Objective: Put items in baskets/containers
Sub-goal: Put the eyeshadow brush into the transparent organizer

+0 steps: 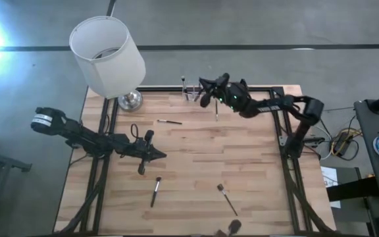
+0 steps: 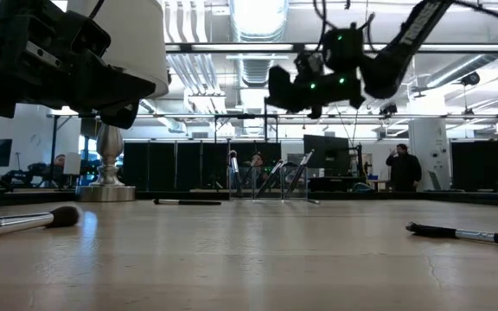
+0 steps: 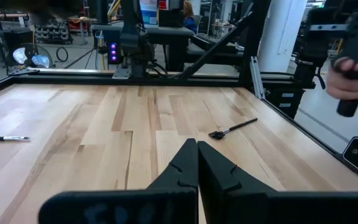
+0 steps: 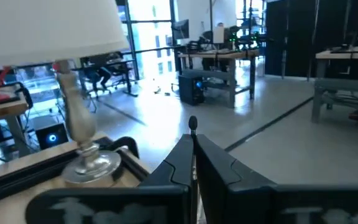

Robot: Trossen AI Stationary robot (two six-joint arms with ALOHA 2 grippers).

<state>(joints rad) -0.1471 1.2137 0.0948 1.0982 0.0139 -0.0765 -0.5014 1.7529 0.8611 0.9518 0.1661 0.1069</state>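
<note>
As seen from above, hovering over the table's (image 1: 196, 141) far edge: right gripper (image 1: 206, 91), just beside the clear holder (image 1: 191, 95), with a few brushes already standing inside. Well apart, nearer the middle: left gripper (image 1: 154, 155), waiting low over bare wood. Scattered on the boards: loose brushes, one near the holder (image 1: 170, 122), two toward the near edge (image 1: 156, 191) (image 1: 227, 197). Standing at the far left corner: white lamp (image 1: 107, 56). From table height, right gripper (image 2: 305, 91) hanging high above the holder (image 2: 279, 186), not down among the compartments; two loose brushes lying close to the lens on either side (image 2: 24, 223) (image 2: 465, 233). Through the left wrist, left gripper (image 3: 197, 149) pressed together on nothing, with a fan-tipped brush (image 3: 232, 129) lying ahead on the wood. Through the right wrist, right gripper (image 4: 193, 146) shut on nothing, tip of a standing brush showing past the fingers, lamp base just off to the side. Step in hand, by judgement: moving the empty right gripper by the holder. Next move probably calling for picking up a loose brush, lining up over a free compartment, tipping the handle near upright, lowering until inside the walls, then releasing; risk of nudging the light holder or the brushes already in it
</note>
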